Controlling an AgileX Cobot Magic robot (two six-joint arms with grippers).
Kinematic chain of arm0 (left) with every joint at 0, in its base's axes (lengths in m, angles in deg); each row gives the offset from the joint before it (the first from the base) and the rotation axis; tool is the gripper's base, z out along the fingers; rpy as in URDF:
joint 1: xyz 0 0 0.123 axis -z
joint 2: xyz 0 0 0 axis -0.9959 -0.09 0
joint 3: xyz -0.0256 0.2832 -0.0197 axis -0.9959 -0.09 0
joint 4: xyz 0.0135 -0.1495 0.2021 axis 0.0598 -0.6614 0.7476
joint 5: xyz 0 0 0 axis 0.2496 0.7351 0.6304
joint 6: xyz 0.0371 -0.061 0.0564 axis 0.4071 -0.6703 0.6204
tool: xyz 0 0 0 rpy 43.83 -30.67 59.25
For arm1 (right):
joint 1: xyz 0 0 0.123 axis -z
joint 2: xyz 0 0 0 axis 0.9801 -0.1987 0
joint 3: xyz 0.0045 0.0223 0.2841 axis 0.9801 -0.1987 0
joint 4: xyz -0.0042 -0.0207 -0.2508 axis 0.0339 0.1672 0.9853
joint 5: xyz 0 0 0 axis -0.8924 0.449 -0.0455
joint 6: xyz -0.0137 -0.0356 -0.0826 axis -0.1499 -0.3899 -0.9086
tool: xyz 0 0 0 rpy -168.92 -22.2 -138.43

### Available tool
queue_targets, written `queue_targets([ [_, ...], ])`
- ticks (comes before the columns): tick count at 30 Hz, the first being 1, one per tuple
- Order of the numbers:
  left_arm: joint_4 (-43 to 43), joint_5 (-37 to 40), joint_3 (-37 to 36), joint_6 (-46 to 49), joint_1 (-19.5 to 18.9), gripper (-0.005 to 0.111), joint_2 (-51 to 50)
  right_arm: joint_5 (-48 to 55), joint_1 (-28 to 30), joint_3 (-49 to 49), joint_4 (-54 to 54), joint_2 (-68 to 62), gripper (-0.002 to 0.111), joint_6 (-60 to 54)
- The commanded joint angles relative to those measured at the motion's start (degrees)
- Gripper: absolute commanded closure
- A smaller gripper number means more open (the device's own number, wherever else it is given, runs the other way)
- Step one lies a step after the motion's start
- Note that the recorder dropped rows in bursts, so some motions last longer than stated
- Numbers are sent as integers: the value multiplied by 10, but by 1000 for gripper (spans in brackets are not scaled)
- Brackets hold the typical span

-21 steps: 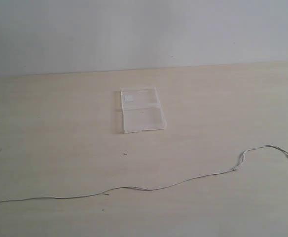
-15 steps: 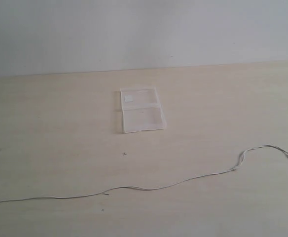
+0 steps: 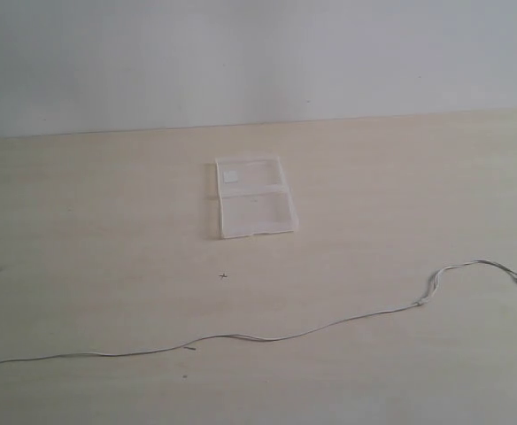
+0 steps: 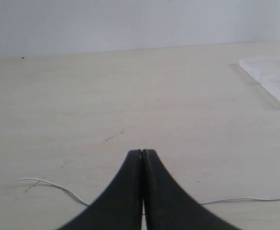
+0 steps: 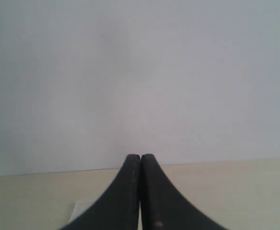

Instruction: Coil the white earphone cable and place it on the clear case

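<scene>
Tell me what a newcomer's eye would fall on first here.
The white earphone cable stretches uncoiled across the near side of the table, nearly edge to edge in the exterior view. Farther back, near the middle, the clear case lies open and flat, apart from it. The left end effector and right end effector are shut, holding nothing.
</scene>
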Motion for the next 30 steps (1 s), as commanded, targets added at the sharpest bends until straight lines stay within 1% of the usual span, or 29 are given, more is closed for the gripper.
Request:
queue_targets([
  [1, -4, -7, -2, 1, 0, 107, 4, 29, -1, 8, -75, -46, 108, 5],
  [2, -4, -7, -2, 1, 0, 107, 4, 65, -1, 18, -71, -72, 108, -17],
  [3, -4, -7, -2, 1, 0, 107, 4, 126, -1, 38, -61, -99, 108, -84],
  [5, -4, -7, -2, 1, 0, 107, 4, 282, -1, 98, -60, -164, 108, -263],
  [7, -4, -7, -2, 1, 0, 107, 4, 464, -1, 181, -71, -227, 108, -449],
  [8, -4, -7, -2, 1, 0, 107, 4, 550, -1, 217, -72, -258, 108, -530],
  [9, -4, -7, -2, 1, 0, 107, 4, 612, -6, 248, -72, -282, 108, -579],
  [13, -4, -7, -2, 1, 0, 107, 4, 605, -52, 304, -24, -324, 108, -568],
  [16, -4, -7, -2, 1, 0, 107, 4, 601, -117, 338, 72, -359, 108, -530],
  [19, -4, -7, -2, 1, 0, 107, 4, 601, -178, 371, 198, -399, 108, -431],
  [21, -4, -7, -2, 1, 0, 107, 4, 605, -213, 389, 249, -430, 108, -383],
  [23, -4, -7, -2, 1, 0, 107, 4, 608, -239, 400, 265, -458, 108, -370],
  [28, -4, -7, -2, 1, 0, 107, 4, 606, -300, 423, 262, -533, 108, -370],
  [30, -4, -7, -2, 1, 0, 107, 4, 603, -313, 431, 269, -562, 108, -357],
])
